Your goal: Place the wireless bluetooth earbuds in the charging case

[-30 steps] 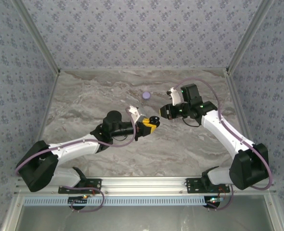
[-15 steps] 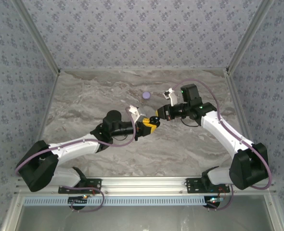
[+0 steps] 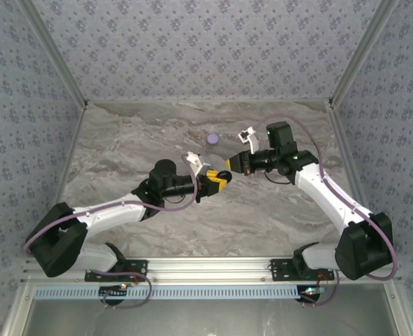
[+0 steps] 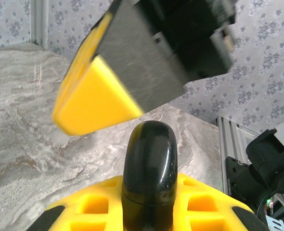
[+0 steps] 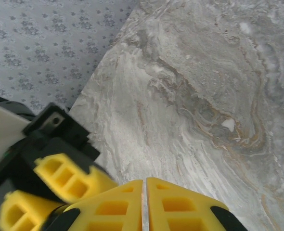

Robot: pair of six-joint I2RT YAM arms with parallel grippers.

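Black charging case (image 4: pixel 149 168): glossy and rounded, standing on edge in the centre of the top view, just right of the frame's middle. A seam runs across it. Its inside is hidden, so I cannot tell what it holds.
Left claw (image 3: pixel 218 180): pinching the black charging case between its yellow fingers, lifted off the table (image 3: pixel 143 140).
Right claw (image 3: pixel 230 163): yellow tips pressed together with only a hairline between them. It points down-left at the case and sits just beside it, and I cannot tell whether they touch.
Earbud: I cannot tell whether one is caught between the right claw's closed tips.
Lavender disc (image 3: pixel 213 139): lying flat on the marble, just above the two claws in the top view and apart from both. Its contents cannot be made out.
Edges: patterned walls (image 3: pixel 206 49) close the left, right and top of the frame, and a metal rail (image 3: pixel 206 266) runs along the bottom.
Open room: bare marble spreads wide to the left and lower middle of the top view.
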